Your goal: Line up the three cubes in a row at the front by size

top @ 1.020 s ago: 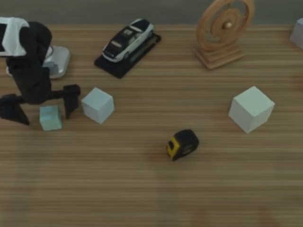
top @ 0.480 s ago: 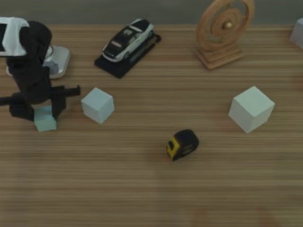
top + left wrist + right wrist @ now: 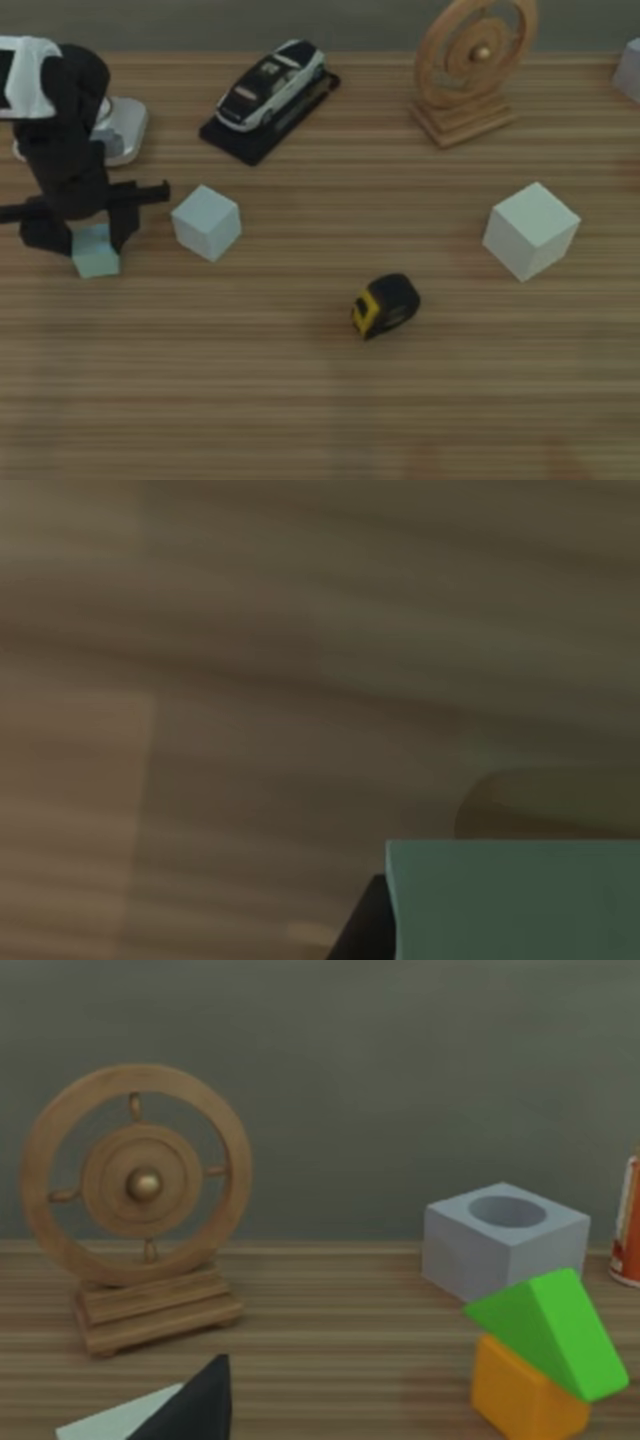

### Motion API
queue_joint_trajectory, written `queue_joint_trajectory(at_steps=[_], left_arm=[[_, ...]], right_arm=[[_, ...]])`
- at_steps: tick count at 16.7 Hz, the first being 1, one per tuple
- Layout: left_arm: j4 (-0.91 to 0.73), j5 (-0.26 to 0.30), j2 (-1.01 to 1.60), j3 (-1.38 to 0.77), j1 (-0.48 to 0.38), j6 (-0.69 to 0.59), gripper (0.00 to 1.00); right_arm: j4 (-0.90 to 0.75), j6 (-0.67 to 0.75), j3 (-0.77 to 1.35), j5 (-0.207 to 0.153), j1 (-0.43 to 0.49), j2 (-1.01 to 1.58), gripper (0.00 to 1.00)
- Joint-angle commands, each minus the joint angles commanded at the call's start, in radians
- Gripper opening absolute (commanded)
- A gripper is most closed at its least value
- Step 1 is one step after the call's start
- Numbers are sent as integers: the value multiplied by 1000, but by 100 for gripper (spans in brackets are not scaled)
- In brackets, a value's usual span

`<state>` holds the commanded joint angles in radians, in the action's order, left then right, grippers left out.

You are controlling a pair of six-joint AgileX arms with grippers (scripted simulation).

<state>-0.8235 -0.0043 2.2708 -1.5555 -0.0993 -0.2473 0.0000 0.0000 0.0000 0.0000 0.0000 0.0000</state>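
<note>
At the surface's left edge, left hand (image 3: pixel 82 232) clenched on the small mint cube (image 3: pixel 96 252), medium pale blue cube (image 3: pixel 206 222) just beside it, large off-white cube (image 3: pixel 531 230) well apart at right, tape measure (image 3: pixel 386 304) between, right hand out of the top view.

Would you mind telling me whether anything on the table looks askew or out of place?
Nothing looks damaged or spilled. The green wedge rests tilted on the orange block, and the three cubes sit scattered, each turned differently.
</note>
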Motion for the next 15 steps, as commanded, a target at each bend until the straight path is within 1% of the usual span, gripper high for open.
queue_joint_trajectory(at_steps=[3,8,12,15], left_arm=[[-42,0,-16,-30,3,-1,0],[-217,-1,-88,-123,18,-3,0],[-230,-1,-98,-132,19,-2,0],[-233,-2,-89,-140,0,-14,0]], right_arm=[[0,0,0,0,0,0,100],[0,0,0,0,0,0,100],[0,0,0,0,0,0,100],[0,0,0,0,0,0,100]])
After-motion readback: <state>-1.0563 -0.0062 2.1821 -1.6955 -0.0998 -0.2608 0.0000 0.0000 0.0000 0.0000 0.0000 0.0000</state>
